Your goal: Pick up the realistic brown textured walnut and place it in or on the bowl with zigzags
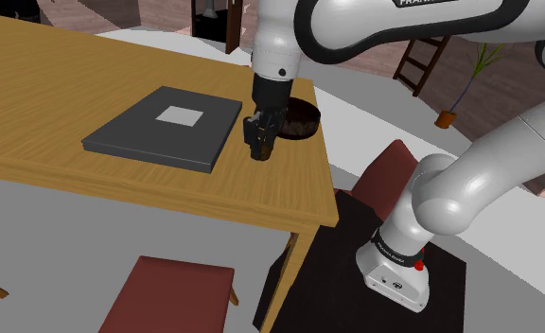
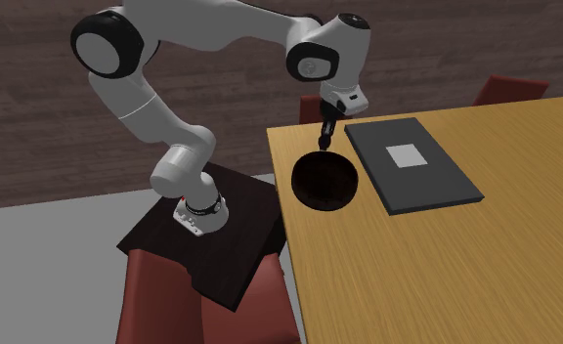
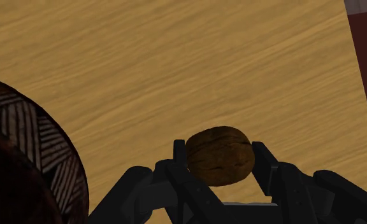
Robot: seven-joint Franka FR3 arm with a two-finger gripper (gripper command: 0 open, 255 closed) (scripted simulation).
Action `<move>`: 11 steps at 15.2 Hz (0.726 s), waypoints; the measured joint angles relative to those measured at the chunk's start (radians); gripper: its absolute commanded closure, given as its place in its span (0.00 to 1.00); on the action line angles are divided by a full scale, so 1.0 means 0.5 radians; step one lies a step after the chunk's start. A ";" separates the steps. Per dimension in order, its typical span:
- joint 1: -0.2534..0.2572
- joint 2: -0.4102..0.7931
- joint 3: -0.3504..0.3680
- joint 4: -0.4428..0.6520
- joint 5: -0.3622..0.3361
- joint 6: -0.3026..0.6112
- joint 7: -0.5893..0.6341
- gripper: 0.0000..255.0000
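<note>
Item: walnut (image 3: 219, 156), brown, wrinkled shell. Judged light, rigid, rounded, so liable to slip. Location: just beside the zigzag bowl (image 3: 45, 140), near the counter (image 1: 62, 85) edge facing the stand. Your pincer (image 1: 260, 149) clasps it across the middle, the best purchase.

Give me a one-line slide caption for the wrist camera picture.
Black hand clasping the brown walnut, wooden table beyond, dark line-patterned bowl nearby.

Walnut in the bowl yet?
Out: brown wrinkled walnut is clasped in the black pincer, beside the dark zigzag-patterned bowl.
</note>
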 measured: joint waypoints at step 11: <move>-0.011 -0.011 -0.031 0.283 -0.021 -0.294 0.018 1.00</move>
